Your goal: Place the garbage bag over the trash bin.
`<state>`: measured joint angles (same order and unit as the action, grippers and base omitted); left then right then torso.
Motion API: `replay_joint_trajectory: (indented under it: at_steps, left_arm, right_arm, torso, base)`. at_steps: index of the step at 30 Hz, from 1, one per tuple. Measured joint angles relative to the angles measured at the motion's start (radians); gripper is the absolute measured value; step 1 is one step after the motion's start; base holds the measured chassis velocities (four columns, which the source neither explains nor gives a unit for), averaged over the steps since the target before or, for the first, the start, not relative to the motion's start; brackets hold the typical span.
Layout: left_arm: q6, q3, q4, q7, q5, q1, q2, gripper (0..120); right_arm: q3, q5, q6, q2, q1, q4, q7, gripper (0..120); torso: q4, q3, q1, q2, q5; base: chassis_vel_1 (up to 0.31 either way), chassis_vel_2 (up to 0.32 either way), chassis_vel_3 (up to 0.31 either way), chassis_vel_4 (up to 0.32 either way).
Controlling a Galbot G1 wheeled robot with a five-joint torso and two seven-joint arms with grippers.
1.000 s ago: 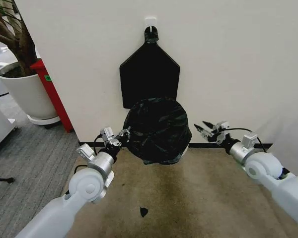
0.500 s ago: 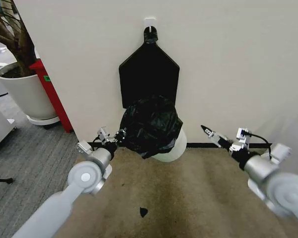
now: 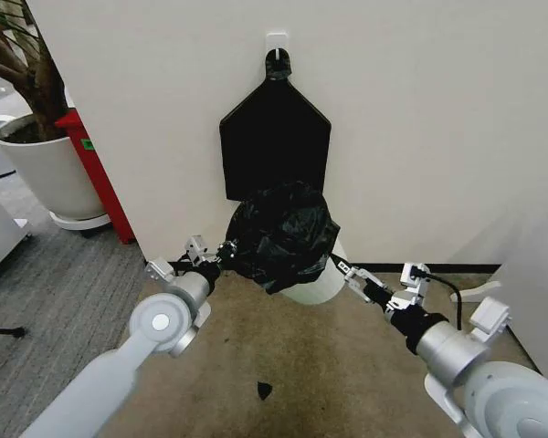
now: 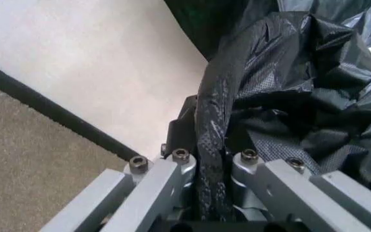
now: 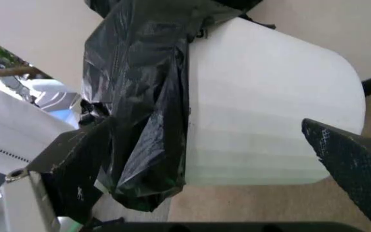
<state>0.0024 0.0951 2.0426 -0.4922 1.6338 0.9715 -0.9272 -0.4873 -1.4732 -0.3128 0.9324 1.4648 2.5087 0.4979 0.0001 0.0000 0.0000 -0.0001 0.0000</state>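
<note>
Garbage bag plastic sits bunched in a crinkled black heap over the top and left side of the trash bin, which stands on the carpet against the wall, just below a flat black bundle hanging from a hook. Much of the bin's white wall on the robot's right side is bare, so the bag is draped, not fitted around the rim.

The left gripper is at the bag's left edge; in the left wrist view its fingers are closed tight on a twisted fold of the bag. The right gripper reaches in from the right, close beside the bin's wall. In the right wrist view its fingers stand wide apart with the bin and a hanging flap of the bag between them, and it grips nothing.

Judging from this, the bag's mouth is not yet opened over the rim, and several things could spoil that:
- The left grip is on a narrow rope of film, so a hard pull could tear it or let it slide out.
- The bin looks light, so a sideways tug from either arm could tip it or push it along the wall.
- If the right gripper closes where it is, it may catch the bin's wall instead of a single layer of plastic.
- The hanging bundle is close above and could be snagged when the bag is lifted.
</note>
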Motion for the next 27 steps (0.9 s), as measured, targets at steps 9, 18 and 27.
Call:
replay_joint_trajectory:
  at_steps: [9,18,27]
  left_arm:
    - [0.001,-0.006,0.01,0.0,-0.022,0.002,-0.003,4]
    - [0.002,-0.01,0.015,0.002,-0.035,0.005,-0.005,4]
    - [0.002,-0.016,0.03,0.002,-0.046,0.004,-0.007,4]
  right_arm:
    - [0.016,0.028,-0.031,0.005,-0.001,-0.005,0.008,100]
    - [0.026,0.042,-0.036,0.01,-0.007,-0.006,0.011,100]
    - [0.032,0.052,-0.054,0.018,-0.004,-0.033,0.051,100]
  torso:
    - [-0.0002,0.0,0.0,0.0,0.0]
    - [-0.0001,0.0,0.0,0.0,0.0]
    - [-0.0001,0.0,0.0,0.0,0.0]
  base:
    - [0.0,0.0,0.0,0.0]
    - [0.0,0.0,0.0,0.0]
    - [0.0,0.0,0.0,0.0]
